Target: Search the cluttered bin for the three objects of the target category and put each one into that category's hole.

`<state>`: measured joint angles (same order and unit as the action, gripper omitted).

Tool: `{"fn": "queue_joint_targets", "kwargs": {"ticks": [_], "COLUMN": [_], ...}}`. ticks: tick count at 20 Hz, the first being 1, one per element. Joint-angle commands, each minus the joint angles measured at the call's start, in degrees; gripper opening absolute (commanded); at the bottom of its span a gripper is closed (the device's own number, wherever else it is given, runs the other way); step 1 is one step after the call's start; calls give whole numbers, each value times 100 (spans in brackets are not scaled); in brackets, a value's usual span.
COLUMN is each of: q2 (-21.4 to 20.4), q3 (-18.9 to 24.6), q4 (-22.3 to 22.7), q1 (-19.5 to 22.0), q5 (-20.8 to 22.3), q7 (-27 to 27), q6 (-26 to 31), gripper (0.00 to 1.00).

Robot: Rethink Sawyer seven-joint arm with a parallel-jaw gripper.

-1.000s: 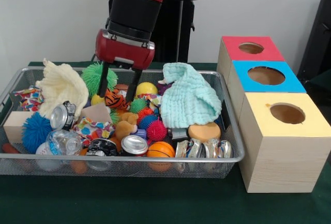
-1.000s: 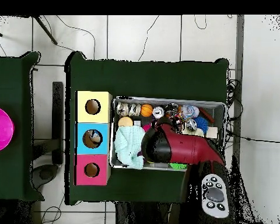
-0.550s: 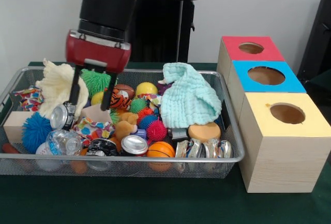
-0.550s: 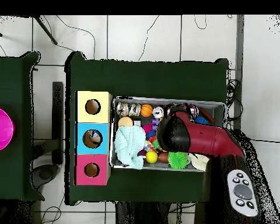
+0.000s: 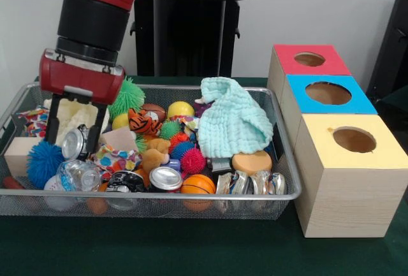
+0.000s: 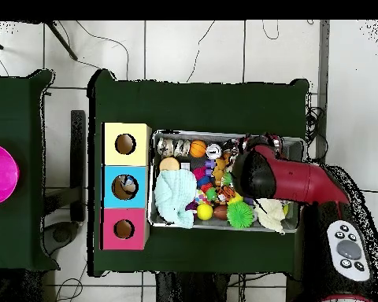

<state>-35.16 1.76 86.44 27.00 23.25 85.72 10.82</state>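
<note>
Red arm (image 6: pixel 290 179) over the bin (image 6: pixel 296 141) (end away from the boxes); 3 boxes (image 6: pixel 125 185) beside it

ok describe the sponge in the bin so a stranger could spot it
Start at the mint cloth draped in the wire bin, on the side nearest the boxes. Just below its hanging edge lies the sponge: a flat orange-tan disc, smooth where its neighbours are spiky or shiny.

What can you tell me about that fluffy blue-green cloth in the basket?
The mint cloth looks like a soft knitted or waffle-textured rag, pale blue-green. It sits crumpled in a heap with a peak at its top, near the wire basket's far corner on the side by the coloured boxes. It drapes over other toys, and a round tan sponge-like thing touches its lower edge.
</note>
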Motion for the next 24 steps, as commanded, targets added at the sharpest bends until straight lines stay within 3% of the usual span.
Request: {"fn": "queue_joint_targets", "kwargs": {"ticks": [1,7,24], "q2": [530,606,722], "q3": [599,341,876], "q4": [-185,-305,-352], "q1": [-27,-295,220], "q5": [663,854,1514], "q7": [-383,1,-529], "q6": [158,-1,126], "gripper": [100,100,100]}}
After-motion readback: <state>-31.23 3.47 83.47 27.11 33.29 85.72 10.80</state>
